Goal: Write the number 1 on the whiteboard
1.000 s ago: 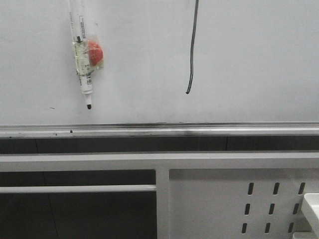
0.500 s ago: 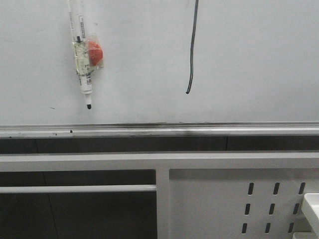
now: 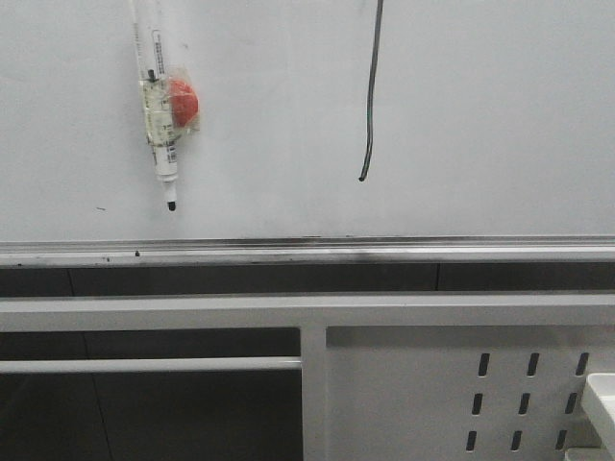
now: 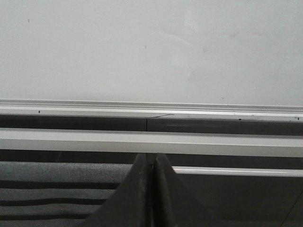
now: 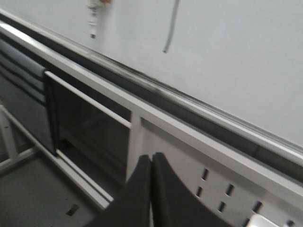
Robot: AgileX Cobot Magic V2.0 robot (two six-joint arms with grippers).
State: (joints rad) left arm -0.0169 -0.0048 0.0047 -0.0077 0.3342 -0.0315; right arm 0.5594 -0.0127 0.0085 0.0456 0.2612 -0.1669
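Filling the upper half of the front view is the large smooth pale grey-white whiteboard (image 3: 480, 115), with a silver metal rail (image 3: 307, 253) along its bottom edge. Near the top centre of the frame the number 1 (image 3: 371, 96) is drawn on it as a thin dark, nearly vertical line that curves a little at its lower end. In the upper left a white marker pen (image 3: 161, 125) with a red round magnet (image 3: 183, 100) hangs on the board, tip down. Below the rail stands a white perforated metal frame (image 3: 432, 384). Neither arm shows in the front view. In the wrist views the black left gripper (image 4: 152, 189) and the black right gripper (image 5: 151, 189) both have their fingers pressed together, holding nothing, away from the board.
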